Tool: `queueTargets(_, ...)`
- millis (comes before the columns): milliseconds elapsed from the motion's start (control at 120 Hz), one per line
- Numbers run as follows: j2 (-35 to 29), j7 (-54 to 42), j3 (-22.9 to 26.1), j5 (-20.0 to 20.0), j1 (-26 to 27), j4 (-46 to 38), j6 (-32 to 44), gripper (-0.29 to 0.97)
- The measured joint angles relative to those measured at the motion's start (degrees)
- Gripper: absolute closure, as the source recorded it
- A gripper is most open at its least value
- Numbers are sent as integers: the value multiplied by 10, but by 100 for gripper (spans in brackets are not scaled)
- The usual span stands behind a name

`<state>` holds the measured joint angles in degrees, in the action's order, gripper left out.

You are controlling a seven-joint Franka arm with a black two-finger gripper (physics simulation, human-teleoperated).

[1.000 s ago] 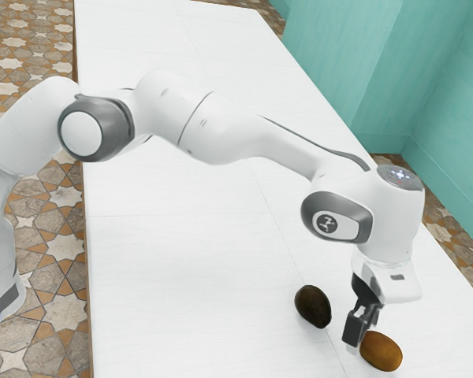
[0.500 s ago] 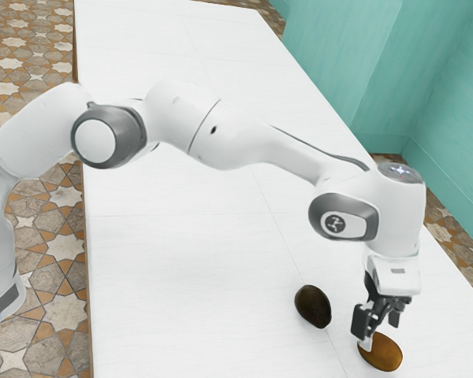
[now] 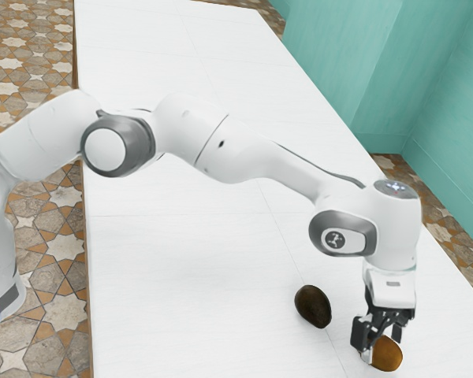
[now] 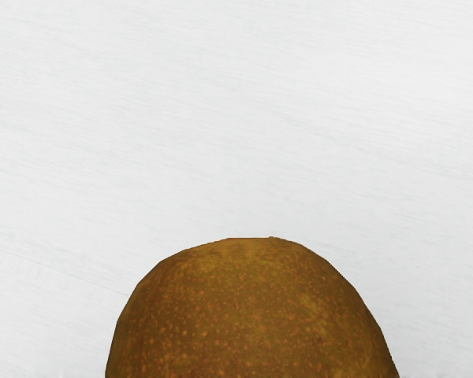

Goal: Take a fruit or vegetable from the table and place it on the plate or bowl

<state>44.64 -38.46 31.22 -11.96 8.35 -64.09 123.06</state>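
- The hand (image 3: 382, 346) is low over the counter (image 3: 189, 260), near its front edge, toward the exterior view's right.
- The tan fruit (image 3: 389, 353) lies on the counter right under the hand, between its two black fingers (image 3: 363, 337).
- The hand is spread wide and straddles the fruit. The finger on the exterior view's left stands in front of that end of the fruit and hides it (whether either finger touches the skin is unclear).
- In the wrist view the fruit (image 4: 252, 315) is close below the hand, one rounded, speckled end showing against the white counter (image 4: 221, 118).
- The fruit lies on its side. Its long axis seems to run roughly from the exterior view's left to its right, with the free end pointing right and slightly toward the counter's front edge.
- A dark fruit (image 3: 313, 306) sits on the counter near the hand, on the exterior view's left, apart from the tan one and untouched.
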Motion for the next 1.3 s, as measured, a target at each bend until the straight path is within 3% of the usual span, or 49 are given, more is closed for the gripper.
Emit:
queueTargets(283, 18, -19, 6, 2, -1, 2, 5, 5)
queueTargets(500, 20, -13, 5, 2, -3, 2, 6, 40)
queueTargets(700, 1, 3, -3, 0, 2, 1, 10, 42)
queueTargets(842, -100, 22, -94, 42, 96, -39, 12, 43)
queueTargets(942, -136, 46, -116, 65, 185, -64, 12, 46)
queueTargets(1125, -114, 95, -119, 86, 294, -71, 38, 47)
queueTargets(1300, -90, 135, -120, 92, 325, -67, 73, 47)
